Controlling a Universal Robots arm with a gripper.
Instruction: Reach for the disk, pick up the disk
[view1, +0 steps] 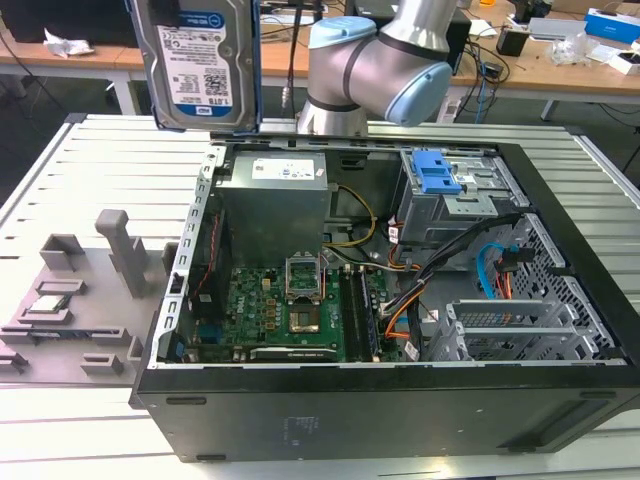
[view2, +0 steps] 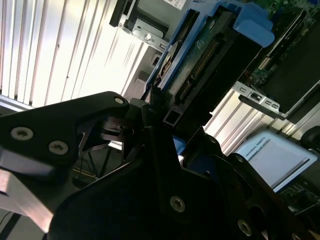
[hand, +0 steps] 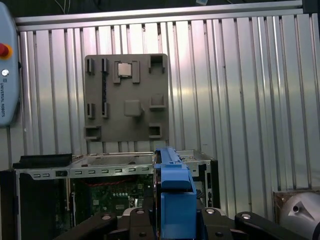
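Observation:
The disk (view1: 200, 60), a silver hard drive with a blue-and-white label facing the camera, hangs in the air above the back corner of the open computer case on the exterior view's left. A blue bracket runs along its side. In the second wrist view the disk (view2: 200, 55) appears edge-on with its connector row showing, and my gripper (view2: 167, 127) is shut on it. In the first wrist view the disk's blue bracket (hand: 172, 190) stands between my black fingers (hand: 132, 217), with the gripper (hand: 172, 220) closed around it.
Below lies the open computer case (view1: 380, 400) with a grey power supply (view1: 275, 190), a motherboard and a drive cage with a blue latch (view1: 440, 175). A grey fixture plate (view1: 70, 300) sits on the slatted table. The arm's base (view1: 370, 70) stands behind the case.

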